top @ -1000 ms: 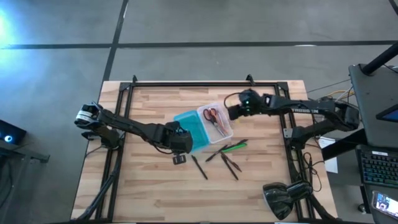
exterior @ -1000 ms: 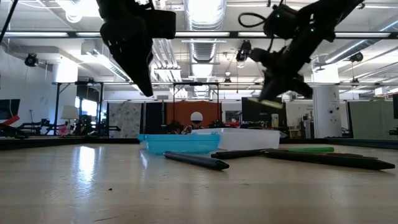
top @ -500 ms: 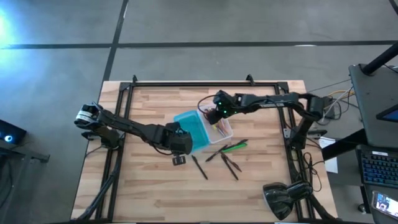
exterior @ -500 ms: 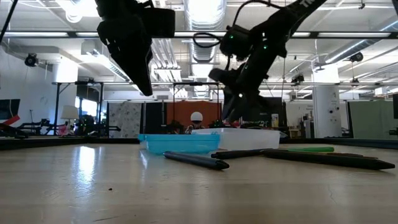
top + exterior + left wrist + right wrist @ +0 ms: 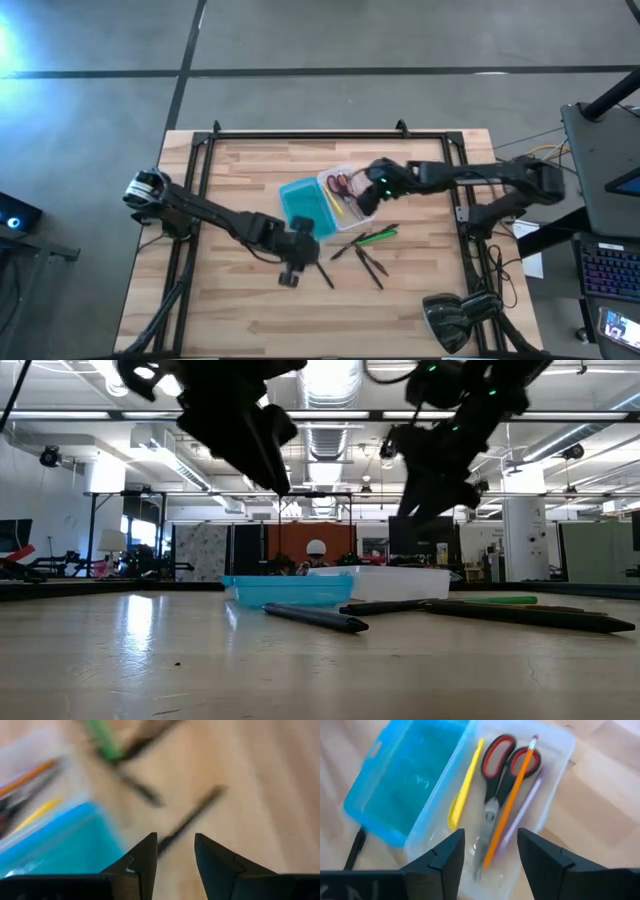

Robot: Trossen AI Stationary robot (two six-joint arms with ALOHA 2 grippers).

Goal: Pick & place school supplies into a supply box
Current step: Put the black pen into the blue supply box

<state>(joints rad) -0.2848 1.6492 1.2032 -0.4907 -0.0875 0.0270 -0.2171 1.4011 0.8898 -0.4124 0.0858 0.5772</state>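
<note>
text: none legible | labels: none | brands: none | numbers: none | signs: none | all now views checked
</note>
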